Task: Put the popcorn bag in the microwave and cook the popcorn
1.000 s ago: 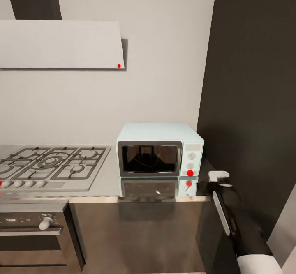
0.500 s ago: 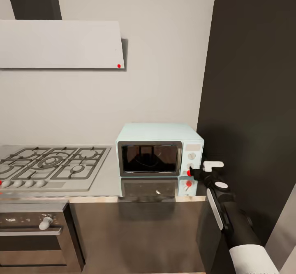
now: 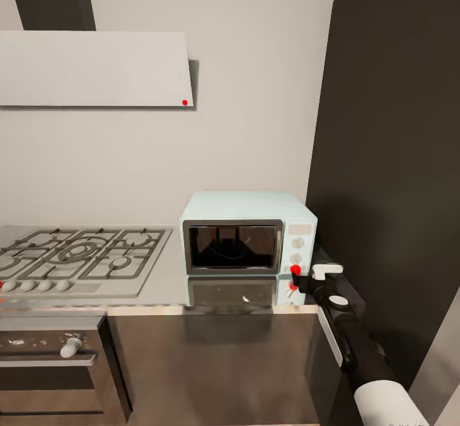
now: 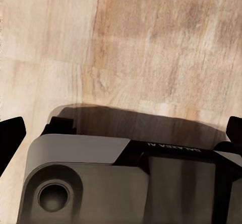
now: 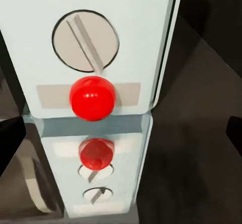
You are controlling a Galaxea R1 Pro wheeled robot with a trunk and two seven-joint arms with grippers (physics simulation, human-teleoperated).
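Observation:
The pale mint-blue microwave [image 3: 246, 231] stands on the glossy grey countertop [image 3: 160, 285], its dark glass door closed. A dim shape sits behind the glass; I cannot tell what it is. The popcorn bag is hidden. My right gripper [image 3: 300, 280] hovers just in front of the red button [image 3: 295, 269] at the bottom of the microwave's control panel. Up close, the right wrist view shows that red button [image 5: 92, 97] under a grey knob [image 5: 84, 39], with the right gripper [image 5: 121, 133] open, its fingertips [image 5: 10, 138] spread wide. My left gripper [image 4: 121, 133] is open over wooden floor.
A grey gas hob [image 3: 80, 253] lies left of the microwave, with a built-in oven [image 3: 51, 362] beneath it. A range hood [image 3: 96, 68] hangs above. A tall dark cabinet [image 3: 390, 158] walls off the right side, close to my right arm.
My right gripper has moved left and forward, from beside the microwave's right edge to just in front of its red button. The left arm and camera are still.

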